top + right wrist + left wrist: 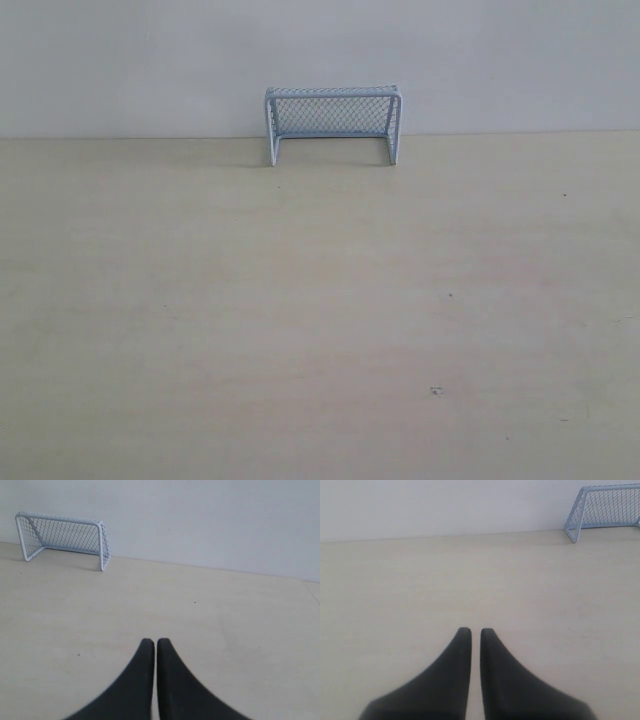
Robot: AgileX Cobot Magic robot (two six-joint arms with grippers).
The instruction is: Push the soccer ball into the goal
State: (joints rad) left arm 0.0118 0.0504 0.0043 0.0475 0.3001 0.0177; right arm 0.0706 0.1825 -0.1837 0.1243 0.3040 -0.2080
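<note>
Fingers of my black left gripper [475, 630] and right gripper [155, 641], pressed nearly together and empty, face the pale blue-white mesh-netted miniature goal [333, 112] well ahead; the soccer ball shows nowhere.

The exterior view looks from the front, a little from above, over the pale wooden table [300, 330] toward the plain white wall [120, 60]. The small pale blue-white goal with mesh netting [333, 115] stands far off, straight ahead. Each wrist view sits low over the table, just behind its black fingers, the left gripper [475, 630] and the right gripper [152, 641]. Both face the wall and see the goal aslant, from opposite sides. All three views share the goal, wall and table.
</note>
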